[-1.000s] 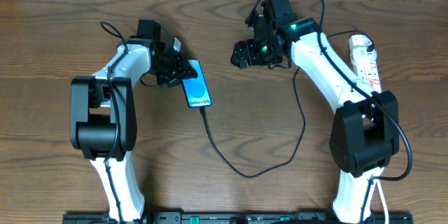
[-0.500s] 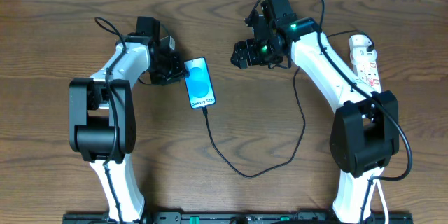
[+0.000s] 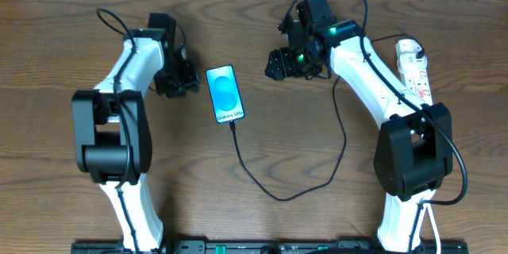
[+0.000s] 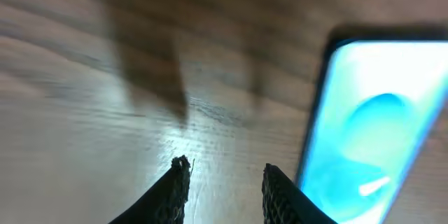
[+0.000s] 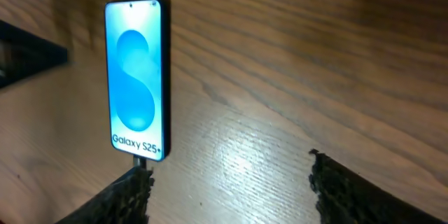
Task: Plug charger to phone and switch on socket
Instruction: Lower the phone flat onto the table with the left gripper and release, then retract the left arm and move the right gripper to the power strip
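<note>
The phone (image 3: 225, 94) lies flat on the table, its blue screen lit with "Galaxy" text. It also shows in the right wrist view (image 5: 136, 78) and at the right edge of the left wrist view (image 4: 374, 122). The black charger cable (image 3: 274, 194) has its plug tip in the phone's bottom edge (image 3: 232, 125) and loops right toward the right arm. My left gripper (image 3: 178, 84) is open and empty just left of the phone (image 4: 222, 173). My right gripper (image 3: 275, 63) is open and empty, right of the phone and above the table (image 5: 231, 168). The white socket strip (image 3: 416, 70) lies at the far right.
The wooden table (image 3: 63, 198) runs to a pale wall edge at the back. Both arm bases stand near the front edge, the right one (image 3: 411, 159) beside the socket's white cord (image 3: 432, 222).
My left gripper has let go of the phone and drawn back to the left. The phone now lies flat and a little straighter. The right arm has barely moved.
</note>
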{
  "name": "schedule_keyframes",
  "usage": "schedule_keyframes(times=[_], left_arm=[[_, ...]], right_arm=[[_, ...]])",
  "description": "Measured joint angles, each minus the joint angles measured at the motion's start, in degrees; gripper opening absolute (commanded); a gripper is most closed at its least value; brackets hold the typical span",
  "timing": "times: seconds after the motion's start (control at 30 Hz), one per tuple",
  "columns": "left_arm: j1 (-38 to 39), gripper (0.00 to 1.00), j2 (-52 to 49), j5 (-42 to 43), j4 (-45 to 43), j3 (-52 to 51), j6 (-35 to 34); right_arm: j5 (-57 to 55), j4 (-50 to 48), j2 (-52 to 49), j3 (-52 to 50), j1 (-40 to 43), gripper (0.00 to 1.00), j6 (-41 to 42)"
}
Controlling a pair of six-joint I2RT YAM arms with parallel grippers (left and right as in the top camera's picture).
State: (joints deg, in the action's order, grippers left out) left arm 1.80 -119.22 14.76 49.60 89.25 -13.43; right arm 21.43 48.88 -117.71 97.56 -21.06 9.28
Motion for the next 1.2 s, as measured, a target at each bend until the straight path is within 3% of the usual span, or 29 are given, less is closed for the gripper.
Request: schedule_keyframes(times=[0.13,0.37,0.43,0.63,0.73,0.77,1.2], left_arm=[[-0.09,0.36,8.35,-0.59,0.63,0.33,0.0],[-0.09,0.38,25.18,-0.57,1.18,1.99,0.0],[-0.09,0.43,28.02,-0.57,1.44,2.01,0.2],[-0.09,0.62,31.15,-0.61,3.54,2.03,0.46],[-0.09,0.87,31.15,-0.7,4.59,2.03,0.63],[-0.09,0.89,31.15,-0.81,4.85,2.03,0.5],[-0.09,0.91,31.15,-0.94,5.51,2.03,0.2]], right_arm=[[-0.07,1.2,0.92,0.0,0.83,0.54,-0.9],[-0.22,3.8,7.72,0.0,5.27,0.1,-1.51],[-0.33,4.63,10.12,0.0,7.54,0.01,-1.51],[-2.64,8.22,14.32,0.04,16.06,0.01,-1.46],[-3.54,9.57,14.49,0.04,20.72,0.01,-1.46],[-3.72,9.94,14.49,0.04,22.58,0.01,-1.46],[-4.7,9.88,14.47,-0.37,41.16,0.01,-0.59]])
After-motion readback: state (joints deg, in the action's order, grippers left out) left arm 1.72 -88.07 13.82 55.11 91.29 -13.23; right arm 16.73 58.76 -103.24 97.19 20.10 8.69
